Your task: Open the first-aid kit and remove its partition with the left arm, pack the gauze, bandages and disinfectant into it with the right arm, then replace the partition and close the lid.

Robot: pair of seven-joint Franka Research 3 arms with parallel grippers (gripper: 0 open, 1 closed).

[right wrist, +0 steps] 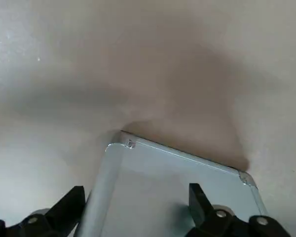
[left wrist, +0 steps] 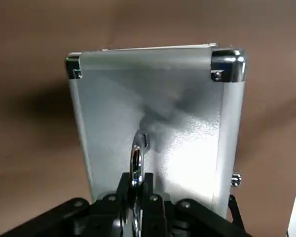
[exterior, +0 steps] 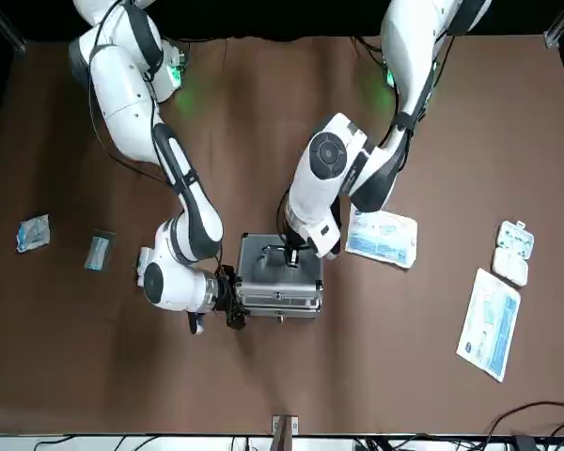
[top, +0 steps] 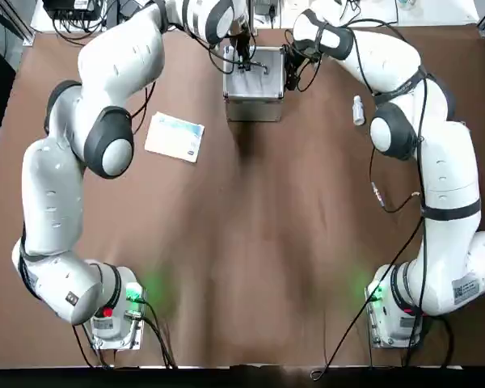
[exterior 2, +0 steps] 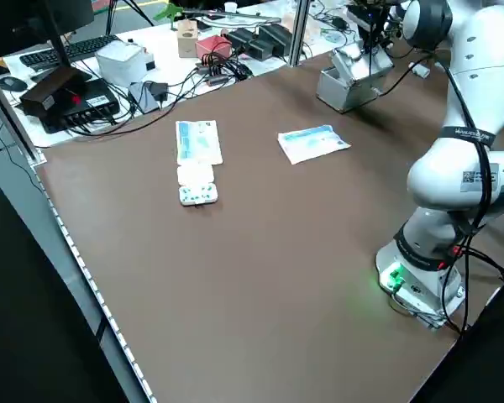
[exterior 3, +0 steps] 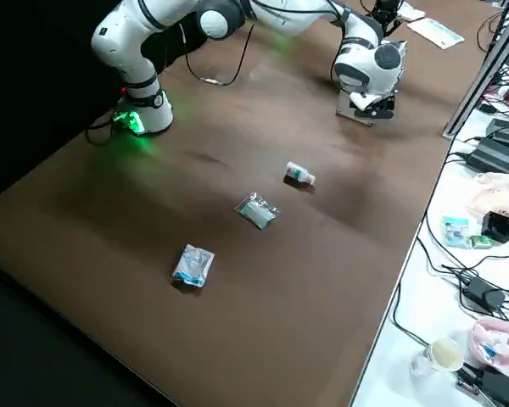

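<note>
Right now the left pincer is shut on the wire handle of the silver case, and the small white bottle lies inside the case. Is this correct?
Not quite. The left pincer is indeed shut on the wire handle of the silver case, but the small white bottle lies on the table, apart from the case on the right arm's side. The top view shows it.

Both arms reach far forward; left gripper (left wrist: 136,190) has its jaws pinched together (pointing down), right gripper (right wrist: 138,202) spread wide.

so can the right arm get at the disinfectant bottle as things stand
Probably yes. The disinfectant lies in the open on the table beside the right arm, nothing on or against it. But the right gripper is busy, jaws open astride the first-aid kit, and would have to leave it first.
</note>
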